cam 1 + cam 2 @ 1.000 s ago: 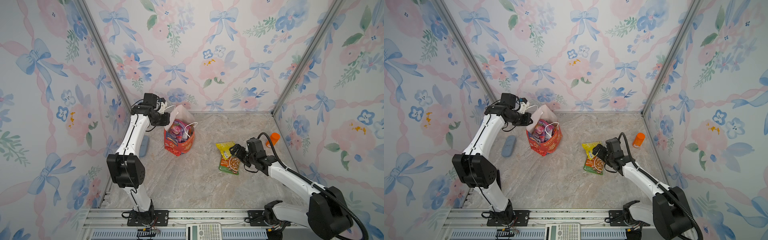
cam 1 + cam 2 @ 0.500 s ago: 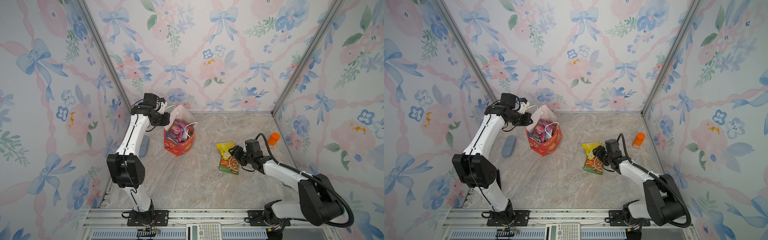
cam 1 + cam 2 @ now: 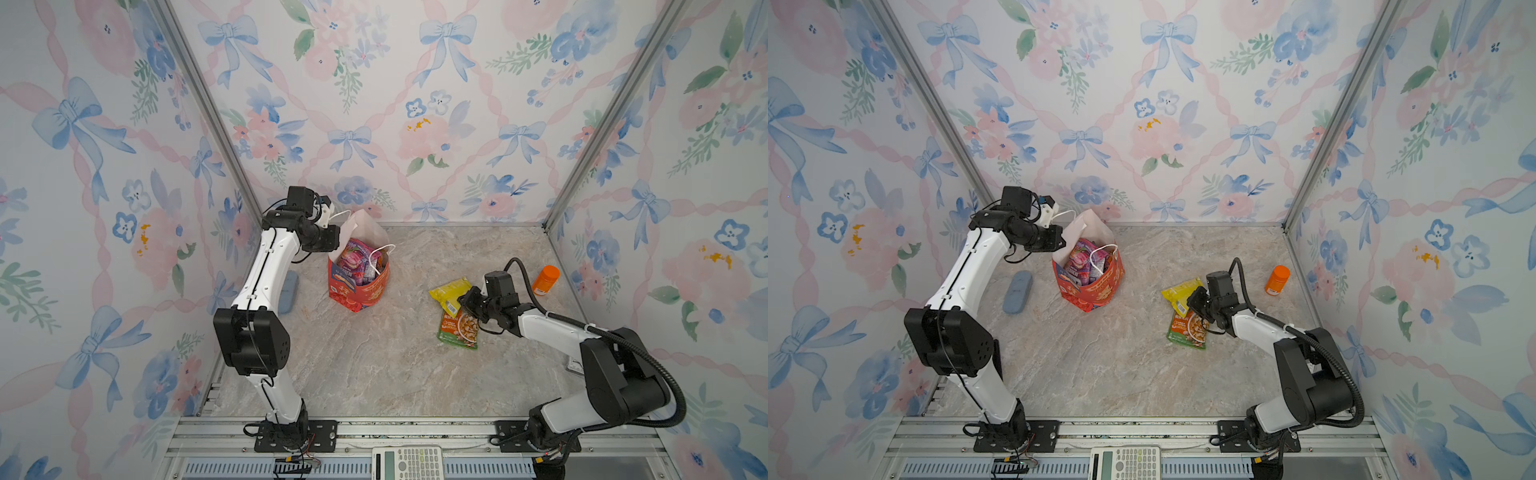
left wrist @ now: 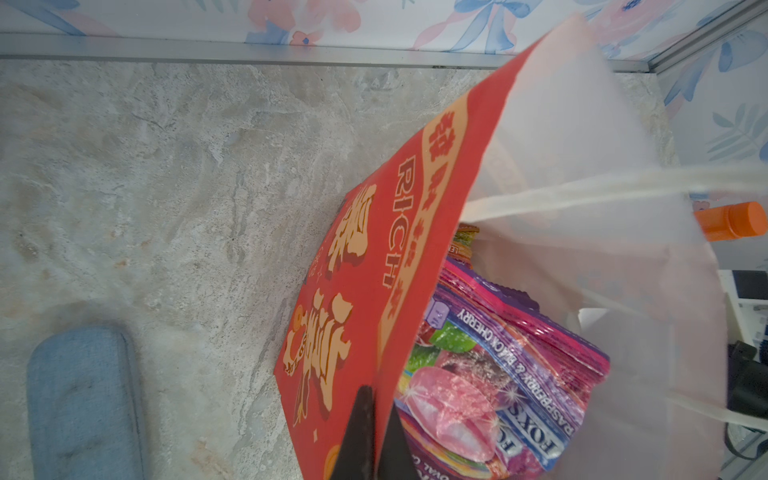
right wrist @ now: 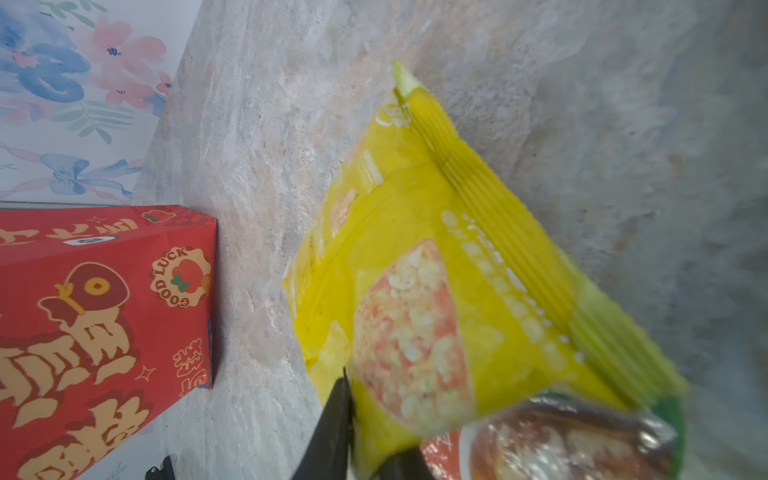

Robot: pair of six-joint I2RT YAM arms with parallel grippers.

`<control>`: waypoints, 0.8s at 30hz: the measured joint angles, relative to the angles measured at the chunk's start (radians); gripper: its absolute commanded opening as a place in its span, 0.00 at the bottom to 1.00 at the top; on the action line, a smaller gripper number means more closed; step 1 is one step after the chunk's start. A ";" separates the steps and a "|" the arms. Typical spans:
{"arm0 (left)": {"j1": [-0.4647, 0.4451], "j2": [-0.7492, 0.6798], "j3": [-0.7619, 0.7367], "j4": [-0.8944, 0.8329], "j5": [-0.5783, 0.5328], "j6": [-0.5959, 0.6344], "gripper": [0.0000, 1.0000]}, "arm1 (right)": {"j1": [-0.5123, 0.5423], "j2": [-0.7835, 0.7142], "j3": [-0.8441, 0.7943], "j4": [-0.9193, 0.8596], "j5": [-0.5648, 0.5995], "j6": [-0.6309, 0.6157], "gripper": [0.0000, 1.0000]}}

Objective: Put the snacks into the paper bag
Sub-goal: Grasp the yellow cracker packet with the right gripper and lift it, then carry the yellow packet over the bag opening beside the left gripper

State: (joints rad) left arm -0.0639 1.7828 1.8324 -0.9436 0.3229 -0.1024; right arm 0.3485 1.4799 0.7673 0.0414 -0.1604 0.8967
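Leftmost, a blue-grey pad (image 3: 1017, 291) lies flat on the marble table (image 3: 1100, 365), well apart from the left gripper (image 4: 378, 424) and on the side away from the bag. That gripper is clamped on the rim of the paper bag (image 3: 359, 293). The left wrist view shows one black finger (image 4: 361, 419) pressed to the red printed outside and the other inside, with the paper wall pinched between them. The bag stands upright and open, its pale far wall rising beyond the fingers. Snacks (image 4: 498, 374) fill it just inside the inner finger, and a purple FOX'S packet lies on top. A white cord handle (image 3: 384, 249) droops over them.

Further right, well apart from the bag, two packets lie on the table. The yellow packet (image 5: 436, 249) is on the bag's side, and the green packet (image 3: 1187, 328) is partly under its near end. The right gripper (image 3: 467, 301) sits low at the spot where they overlap. In the right wrist view its fingers (image 5: 336, 411) are drawn together on a corner of the yellow packet, with the crinkled edge caught between them. The green packet lies just beside those fingertips, outside the grip. An orange bottle (image 3: 545, 280) stands upright behind the right gripper, near the right wall and apart from both packets.
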 measured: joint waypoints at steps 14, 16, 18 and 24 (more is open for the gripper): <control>0.000 0.000 -0.002 0.000 0.000 0.000 0.00 | 0.209 -0.039 0.475 -0.329 0.149 -0.301 0.08; 0.000 0.000 -0.002 0.000 0.000 0.000 0.00 | 0.221 -0.026 0.551 -0.360 0.154 -0.332 0.08; 0.000 0.000 -0.002 0.000 0.000 0.000 0.00 | 0.229 -0.006 0.626 -0.381 0.156 -0.358 0.08; 0.000 0.000 -0.002 0.001 0.000 0.000 0.00 | 0.245 0.082 0.846 -0.414 0.154 -0.415 0.08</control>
State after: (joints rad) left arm -0.0639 1.7828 1.8305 -0.9428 0.3229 -0.1024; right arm 0.5934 1.5620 1.6131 -0.3725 -0.0059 0.4812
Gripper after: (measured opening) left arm 0.047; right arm 0.084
